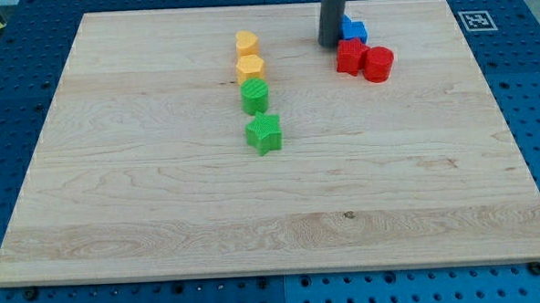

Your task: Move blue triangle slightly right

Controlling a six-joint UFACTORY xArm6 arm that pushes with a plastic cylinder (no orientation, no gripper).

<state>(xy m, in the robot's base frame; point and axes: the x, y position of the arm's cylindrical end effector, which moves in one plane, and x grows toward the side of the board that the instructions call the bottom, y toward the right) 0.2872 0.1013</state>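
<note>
The blue triangle [355, 29] lies near the view's top, right of centre, partly hidden behind the rod. My tip [329, 45] rests on the board right at the blue triangle's left side, touching or nearly touching it. A red star-like block [349, 56] sits just below the blue triangle, and a red cylinder [378, 64] lies against that red block's right side.
A yellow heart-like block [246, 42], a yellow hexagon [250, 68], a green round block [255, 95] and a green star [264, 133] form a column left of my tip. The wooden board [163, 220] ends close behind the blue triangle.
</note>
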